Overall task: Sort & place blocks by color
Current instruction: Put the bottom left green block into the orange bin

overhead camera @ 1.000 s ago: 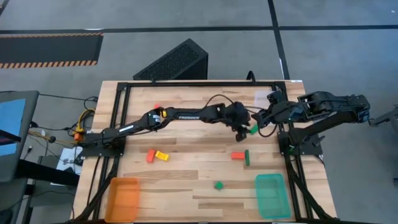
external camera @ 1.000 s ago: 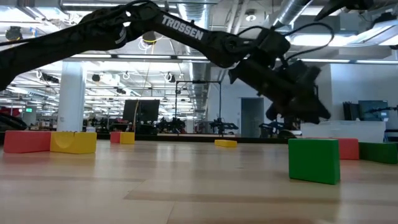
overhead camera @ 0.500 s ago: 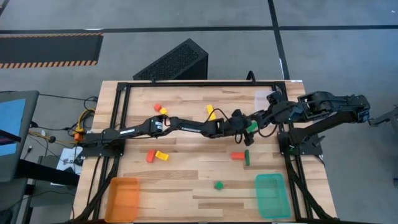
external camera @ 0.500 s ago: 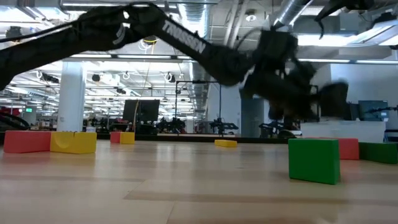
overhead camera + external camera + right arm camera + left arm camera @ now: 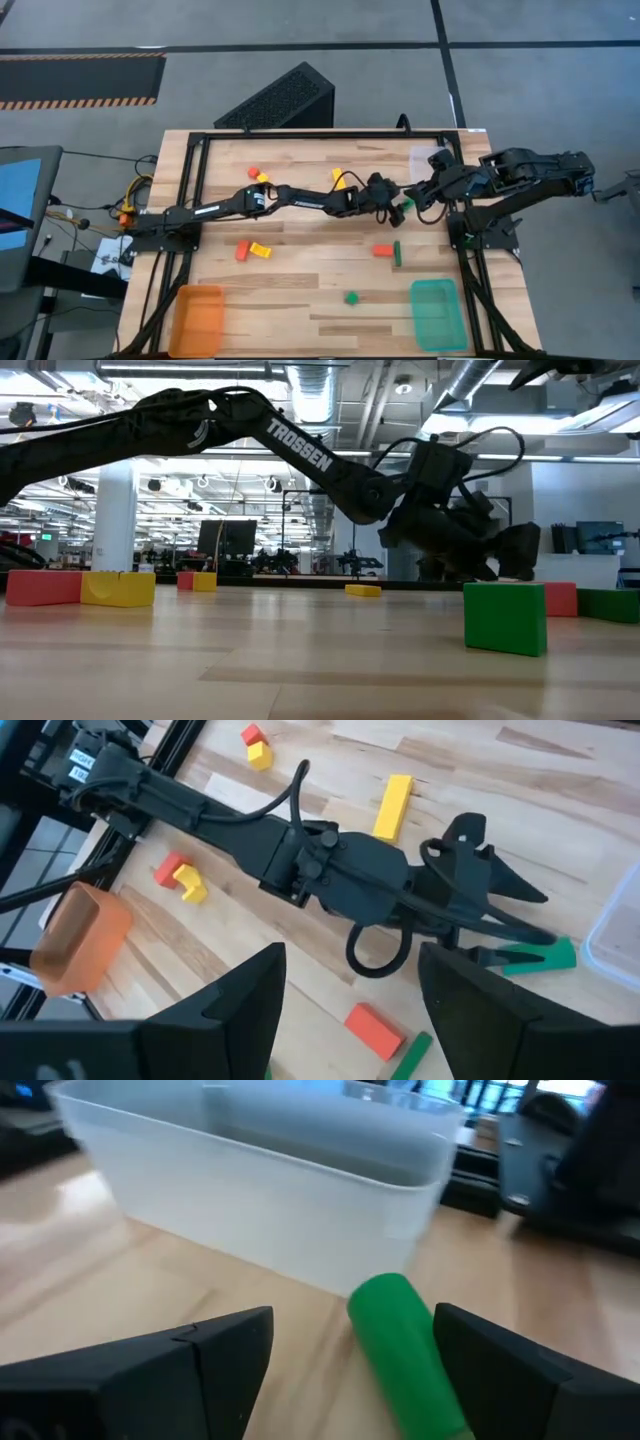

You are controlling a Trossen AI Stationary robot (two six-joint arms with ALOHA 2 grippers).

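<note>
the left gripper (image 5: pixel 350 1370) stands released, fingers either side of the green bar (image 5: pixel 405 1350) lying on the tabletop (image 5: pixel 150 1290) just beside the clear tray (image 5: pixel 260 1190); centre on it — then clench squarely; the right gripper (image 5: pixel 345 1010) hangs released, above.

From above, the green block (image 5: pixel 405 205) between the two arms was mostly covered by the left gripper (image 5: pixel 400 206), only a sliver showing. In the left wrist view that block (image 5: pixel 405 1350) ran off the picture's lower edge, and the clear tray (image 5: pixel 270 1190) behind it was blurred and cut off at one end. At table height the left gripper (image 5: pixel 500 565) hid whatever lay at its tips. The orange tray (image 5: pixel 75 940) was just inside the right wrist picture's edge.
</note>
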